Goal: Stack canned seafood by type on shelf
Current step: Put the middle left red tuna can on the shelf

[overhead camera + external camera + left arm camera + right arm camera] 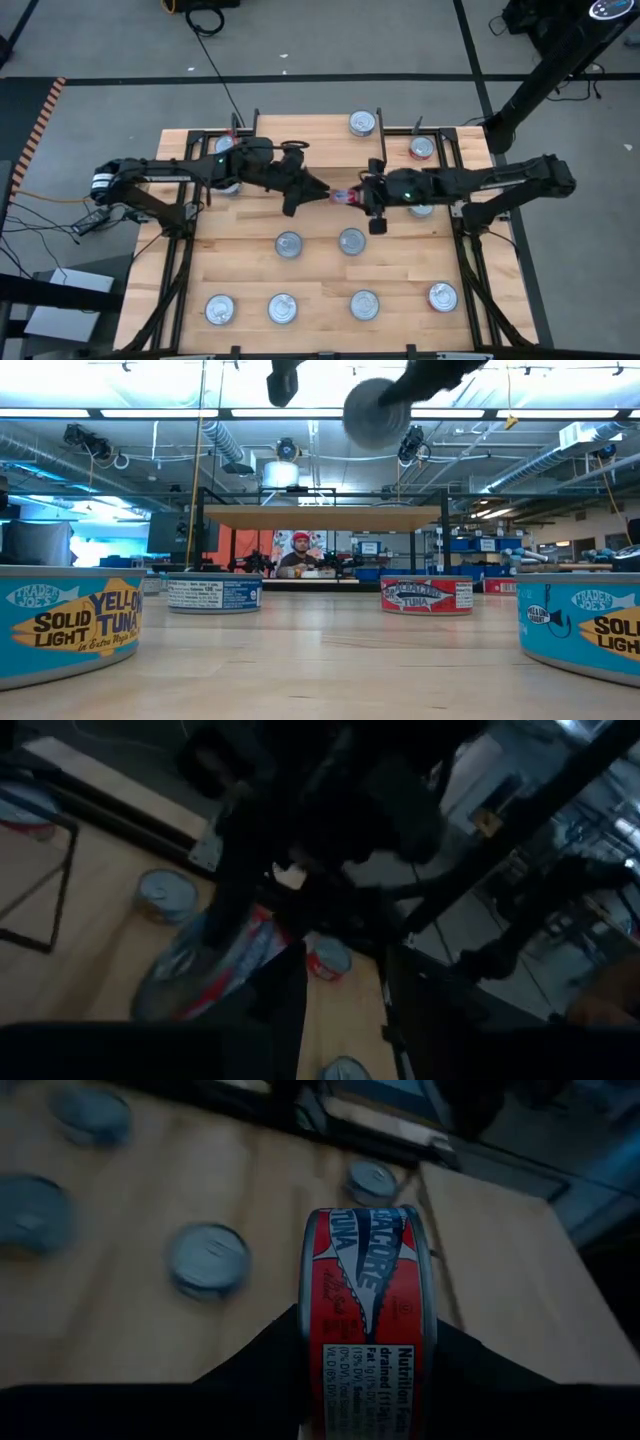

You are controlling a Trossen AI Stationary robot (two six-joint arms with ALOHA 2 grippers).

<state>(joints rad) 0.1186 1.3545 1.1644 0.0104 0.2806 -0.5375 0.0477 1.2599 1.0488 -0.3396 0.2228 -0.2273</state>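
Observation:
A red-labelled can of seafood [344,197] hangs in the air over the middle of the table, with my right gripper [357,196] shut on it; the right wrist view shows it on edge [368,1310]. My left gripper [320,190] stands open just left of that can, with nothing between its fingers [345,958]. Several more cans rest on their bases on the table, among them two [288,243] [351,241] below the grippers. The shelf [320,517] stands at the far side on thin black legs. My right gripper pinches the red can by its two flat ends [312,1342], one finger on each, with the label side [372,1280] facing back along the fingers. The fingers come from the table's right, slanting a little down. The can stands on edge, lifted clear of the table.
A row of cans [282,308] [364,304] lies near the front edge. More cans sit toward the far edge [362,123] [422,148]. Blue-labelled cans [60,622] [590,625] stand close to the low camera. A person [300,555] sits beyond the table.

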